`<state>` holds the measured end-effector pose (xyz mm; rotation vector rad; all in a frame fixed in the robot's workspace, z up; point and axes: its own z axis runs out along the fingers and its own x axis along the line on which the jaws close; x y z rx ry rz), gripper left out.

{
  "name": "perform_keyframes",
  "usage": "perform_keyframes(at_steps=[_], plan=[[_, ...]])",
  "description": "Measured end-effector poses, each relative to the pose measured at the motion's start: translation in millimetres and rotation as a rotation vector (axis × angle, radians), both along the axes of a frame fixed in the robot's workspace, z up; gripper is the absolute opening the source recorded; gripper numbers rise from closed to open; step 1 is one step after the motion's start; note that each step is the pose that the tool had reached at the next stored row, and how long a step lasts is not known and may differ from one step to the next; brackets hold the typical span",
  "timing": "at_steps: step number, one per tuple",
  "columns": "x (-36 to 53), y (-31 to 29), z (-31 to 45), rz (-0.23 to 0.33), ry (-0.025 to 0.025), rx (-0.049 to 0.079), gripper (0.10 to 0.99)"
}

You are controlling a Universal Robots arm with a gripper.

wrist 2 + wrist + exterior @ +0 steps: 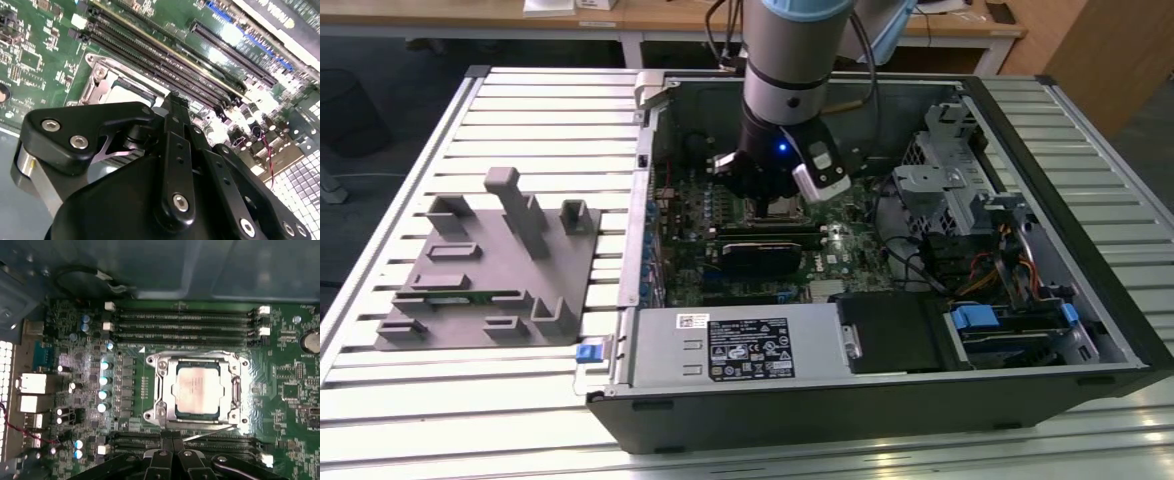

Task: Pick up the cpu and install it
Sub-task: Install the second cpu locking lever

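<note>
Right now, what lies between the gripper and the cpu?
In the first wrist view, the metal socket frame and a dark row of memory slots lie between the gripper and the cpu.

A lab or workshop, open computer case [881, 390] on a metal slat table [520, 400], wooden desks [667, 20] behind

gripper [774, 195] over open computer case [1067, 300]

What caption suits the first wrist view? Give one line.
Silvery cpu lying in the motherboard socket, gripper close beside the frame.
</note>
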<state>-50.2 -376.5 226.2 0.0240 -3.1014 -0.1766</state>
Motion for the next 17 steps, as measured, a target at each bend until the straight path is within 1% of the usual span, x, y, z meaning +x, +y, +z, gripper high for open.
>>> perform_keyframes(at_steps=[1,2,4,7,10,15,17], plan=[[-0.3,-0.9,-0.2,0.000,0.0001,0.013,0.106],[-0.6,-2.0,-0.4,0.000,0.0001,0.022,0.106],[-1.5,-5.6,-1.1,0.000,0.0000,0.032,0.106],[-3.0,-11.5,-1.8,0.000,0.0001,0.038,0.106],[-5.2,-14.7,-2.8,0.000,0.0001,0.043,0.106],[-8.8,-15.4,-7.3,0.000,-0.0001,0.059,0.106],[-9.6,-15.5,-10.3,0.000,0.0000,0.061,0.106]])
